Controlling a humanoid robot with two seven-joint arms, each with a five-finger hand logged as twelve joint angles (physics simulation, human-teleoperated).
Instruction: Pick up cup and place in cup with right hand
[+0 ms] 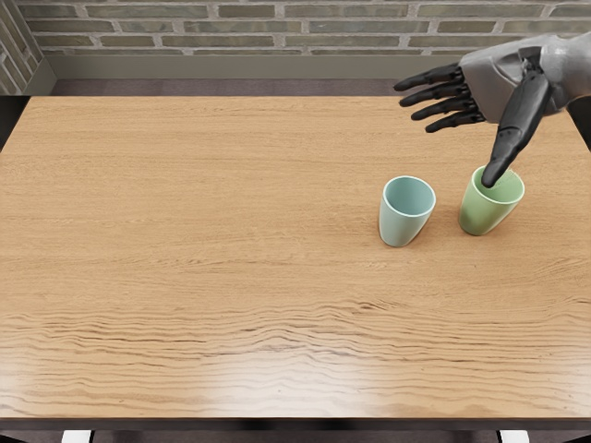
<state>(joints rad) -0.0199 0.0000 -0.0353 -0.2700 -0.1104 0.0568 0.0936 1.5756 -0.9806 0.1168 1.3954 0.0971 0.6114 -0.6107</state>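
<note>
My right hand [466, 138] comes in from the right edge, its fingers spread and holding nothing. The thumb reaches down and overlaps the rim of the green cup [482, 212] in the view; whether it touches the cup I cannot tell. Left of that cup, with a gap between them, a light blue cup [401, 227] stands upright. Both cups have their mouths facing up. The four fingers point left, above and behind the blue cup in the picture.
The wooden table [212, 221] fills most of the view, its front edge running along the bottom. Behind its far edge is a brick wall [249, 26].
</note>
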